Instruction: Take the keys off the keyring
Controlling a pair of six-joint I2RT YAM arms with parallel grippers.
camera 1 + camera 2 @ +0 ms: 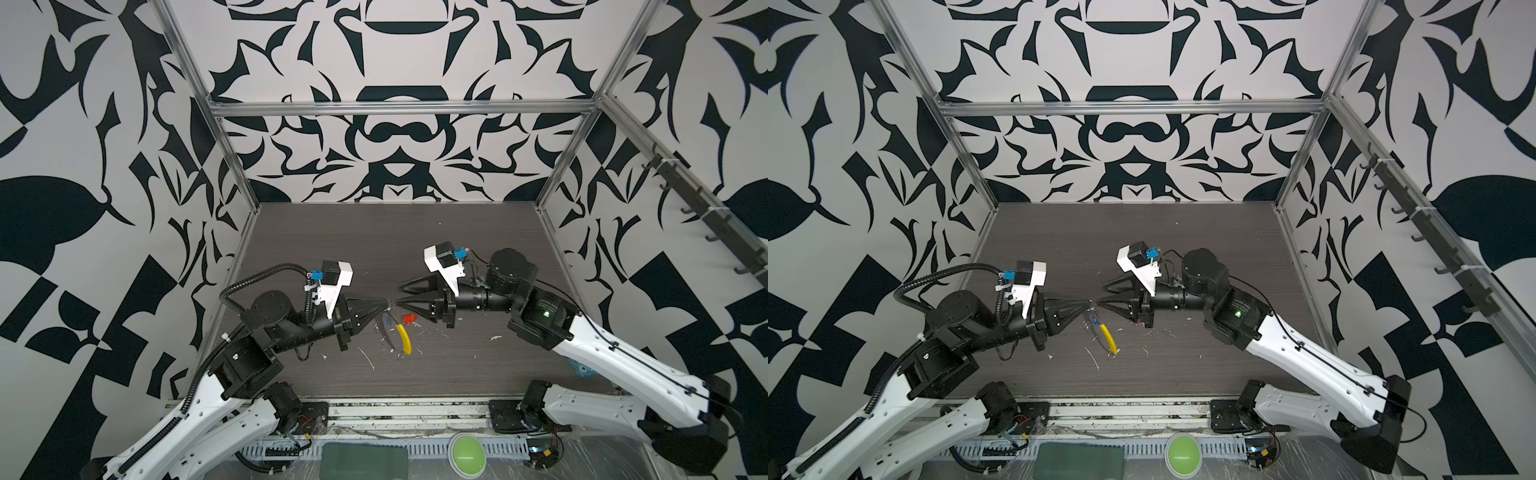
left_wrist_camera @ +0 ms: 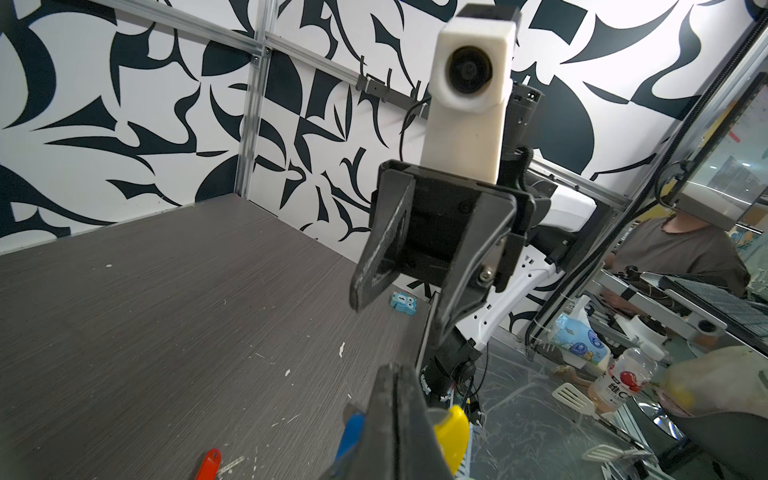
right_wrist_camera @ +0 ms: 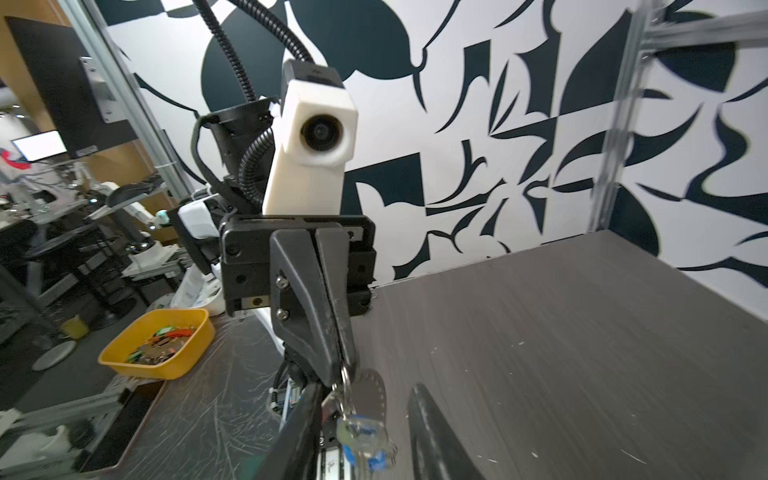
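Note:
My left gripper [image 1: 386,304] is shut on the keyring [image 1: 390,332] and holds it above the table. The thin grey loop hangs from its tips, with the yellow sleeve [image 1: 404,338] lowest. The blue-headed key [image 1: 387,320] dangles on the loop; the left wrist view shows the blue key [image 2: 351,432] and the sleeve [image 2: 451,436] on either side of the closed jaws. The red-headed key [image 1: 409,318] lies loose on the table, apart from the ring. My right gripper [image 1: 398,293] faces the left one tip to tip, open and holding nothing; the hanging ring [image 3: 345,380] is just beyond its fingertips.
A light-blue block [image 2: 403,302] lies on the table near the right arm's base. White flecks and scratches [image 1: 368,359] mark the dark table. A yellow bin [image 3: 156,345] of small items stands outside the cell. A round green object [image 1: 467,455] sits in front of the rail.

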